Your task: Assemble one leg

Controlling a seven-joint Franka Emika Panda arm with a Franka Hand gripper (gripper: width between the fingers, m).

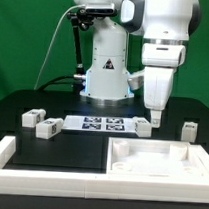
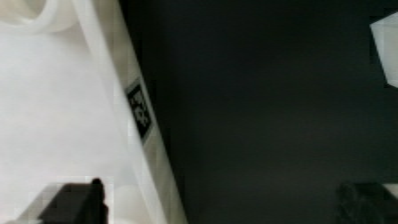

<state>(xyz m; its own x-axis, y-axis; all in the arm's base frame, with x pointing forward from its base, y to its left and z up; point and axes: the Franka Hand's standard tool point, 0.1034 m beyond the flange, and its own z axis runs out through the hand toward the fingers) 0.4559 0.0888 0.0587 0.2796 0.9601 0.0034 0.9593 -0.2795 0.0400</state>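
Observation:
Several legs, small white blocks with tags, lie on the black table: two at the exterior view's left (image 1: 33, 116) (image 1: 48, 129), one beside the marker board (image 1: 141, 126) and one at the right (image 1: 190, 129). My gripper (image 1: 155, 117) hangs just above the table between the last two, behind the far rim of the large white tray-like part (image 1: 154, 156). In the wrist view the gripper (image 2: 217, 200) is open, with dark table and a white rim between its fingers (image 2: 71, 202). The tray-like part's rim (image 2: 111, 90) with a tag runs beside one finger. A white corner (image 2: 386, 60), perhaps a leg, shows at the frame edge.
The marker board (image 1: 96, 123) lies in front of the robot's base (image 1: 104, 77). A white raised border (image 1: 9, 157) runs along the front at the exterior view's left. A cable hangs behind the base.

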